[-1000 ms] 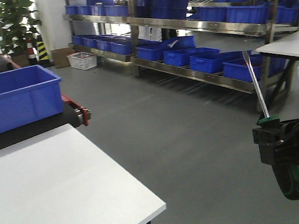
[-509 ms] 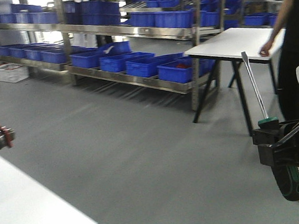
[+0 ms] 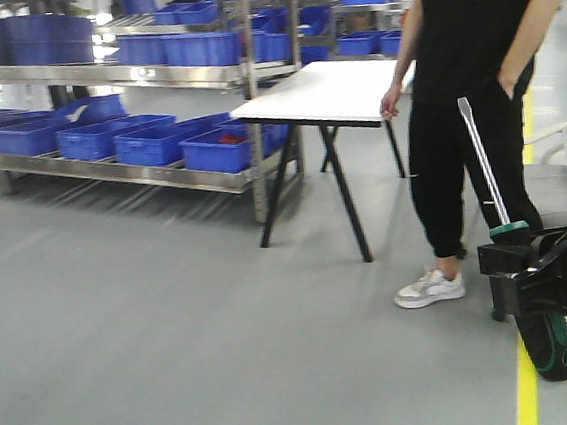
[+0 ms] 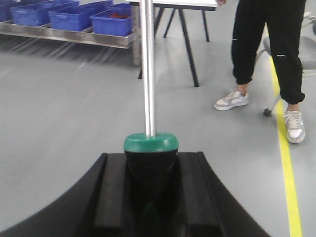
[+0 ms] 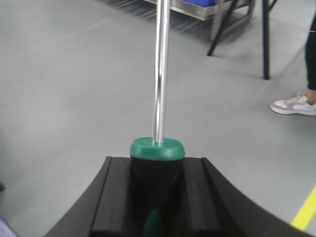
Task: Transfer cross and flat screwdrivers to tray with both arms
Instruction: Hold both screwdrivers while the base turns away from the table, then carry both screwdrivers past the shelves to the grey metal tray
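**Left claw** (image 4: 150, 173) — the fingers are pressed onto the black handle of the left screwdriver (image 4: 150, 142), one on each side, with the handle seated in the gap between them. The green collar sits just above the fingertips. The steel shaft runs straight out from the claw and leaves the top of the wrist view. The tip is out of view, so it cannot be told whether this one is cross or flat. Only the fingers show, and the rest of the left arm is hidden.

**Right claw** (image 5: 157, 173) — it has the same grip on the right screwdriver (image 5: 158, 148). The fingers pinch the black handle, the green collar is just clear of them, and the shaft points straight away from the claw. In the front view this claw hangs level in the air at the right edge. The butt of the handle projects below it, and the shaft rises above it, leaning slightly to the left. The tip is too small to classify.

**Beyond the claws:**
- The grey floor (image 3: 178, 363) lies under both claws, and a yellow line (image 3: 527, 395) runs below the right claw.
- A person (image 3: 469, 54) in black stands behind the right screwdriver's shaft, with one hand at the edge of a white table (image 3: 322, 88).
- Metal shelves holding blue bins (image 3: 136, 136) stand farther off, well to the left of the right claw.
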Robot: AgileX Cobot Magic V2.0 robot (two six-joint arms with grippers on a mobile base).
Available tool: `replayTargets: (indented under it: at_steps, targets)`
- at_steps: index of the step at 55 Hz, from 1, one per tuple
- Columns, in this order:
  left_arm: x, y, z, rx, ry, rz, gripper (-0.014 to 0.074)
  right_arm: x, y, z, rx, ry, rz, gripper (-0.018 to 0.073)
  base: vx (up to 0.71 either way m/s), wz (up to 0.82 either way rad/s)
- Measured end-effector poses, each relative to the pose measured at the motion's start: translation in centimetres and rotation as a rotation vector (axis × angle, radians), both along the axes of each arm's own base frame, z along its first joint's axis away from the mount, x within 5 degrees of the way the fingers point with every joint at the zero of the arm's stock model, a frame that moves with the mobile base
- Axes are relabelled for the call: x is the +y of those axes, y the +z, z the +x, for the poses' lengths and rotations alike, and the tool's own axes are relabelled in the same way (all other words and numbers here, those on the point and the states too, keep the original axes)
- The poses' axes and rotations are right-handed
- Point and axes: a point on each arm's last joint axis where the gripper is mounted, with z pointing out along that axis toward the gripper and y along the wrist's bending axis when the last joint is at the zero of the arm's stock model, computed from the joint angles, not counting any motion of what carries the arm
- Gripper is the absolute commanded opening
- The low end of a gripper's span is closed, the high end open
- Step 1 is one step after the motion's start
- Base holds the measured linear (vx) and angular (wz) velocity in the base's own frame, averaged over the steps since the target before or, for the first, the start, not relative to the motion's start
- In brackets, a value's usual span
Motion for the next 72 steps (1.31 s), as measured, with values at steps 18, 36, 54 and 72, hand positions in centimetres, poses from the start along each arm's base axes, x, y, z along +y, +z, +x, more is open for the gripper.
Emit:
replayTargets:
  at_steps: [18, 36, 54, 72]
  targets:
    - [0.0, 0.0, 0.0, 0.0, 0.0, 0.0, 0.0, 0.0, 0.0, 0.0, 0.0, 0.0, 0.0, -0.0008, 0.32, -0.39]
    - [0.0, 0.0, 0.0, 0.0, 0.0, 0.0, 0.0, 0.0, 0.0, 0.0, 0.0, 0.0, 0.0, -0.0008, 0.41, -0.13]
    - [0.0, 0.0, 0.0, 0.0, 0.0, 0.0, 0.0, -0.02, 0.0, 0.01, 0.0, -0.001, 0.0, -0.0008, 0.49, 0.12]
    - [0.0, -0.02, 0.03, 0.001, 0.0, 0.0, 0.0, -0.02, 0.0, 0.01, 0.0, -0.001, 0.0, -0.0008, 0.52, 0.36]
